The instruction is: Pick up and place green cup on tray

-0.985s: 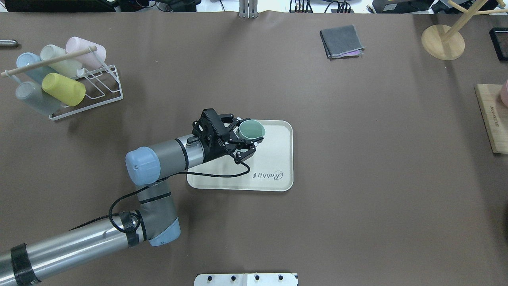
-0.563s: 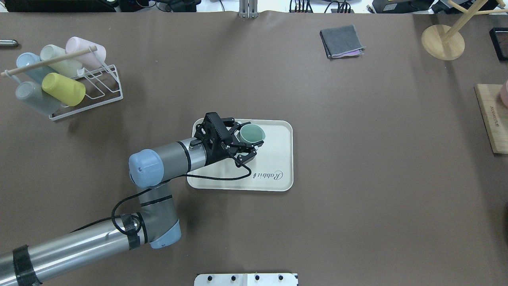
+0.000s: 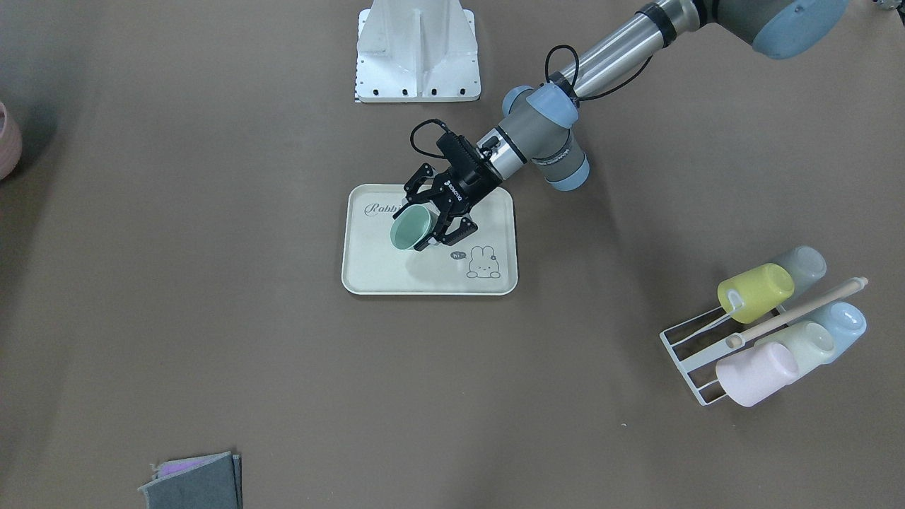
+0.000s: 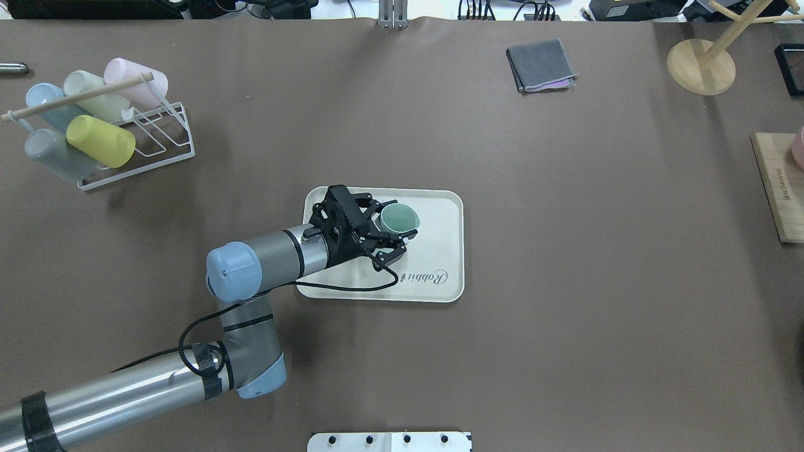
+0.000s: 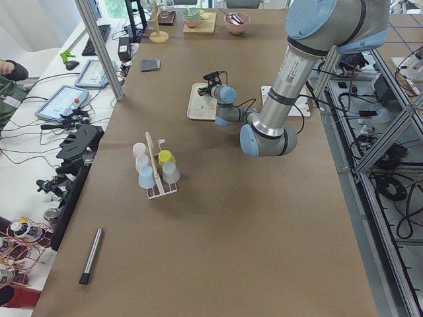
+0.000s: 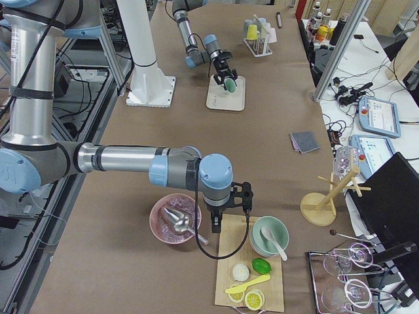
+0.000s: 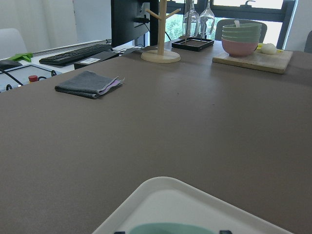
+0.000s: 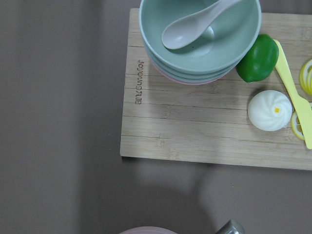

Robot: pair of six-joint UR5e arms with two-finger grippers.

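We see the left arm reach in from the table's near left corner, and the left gripper (image 4: 391,227) has its fingers closed on the green cup (image 4: 400,217). The cup is plain mint and tilted, and it is over the tray (image 4: 440,251) near its far edge. It is now lower than one second ago. For the right gripper (image 6: 216,226), we cannot tell.

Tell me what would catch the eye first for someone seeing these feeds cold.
The left gripper comes first: it is shut on the tilted green cup over the cream tray at mid-table. Next is the wire rack of pastel cups at the table's far left. The folded grey cloth toward the far right comes last.
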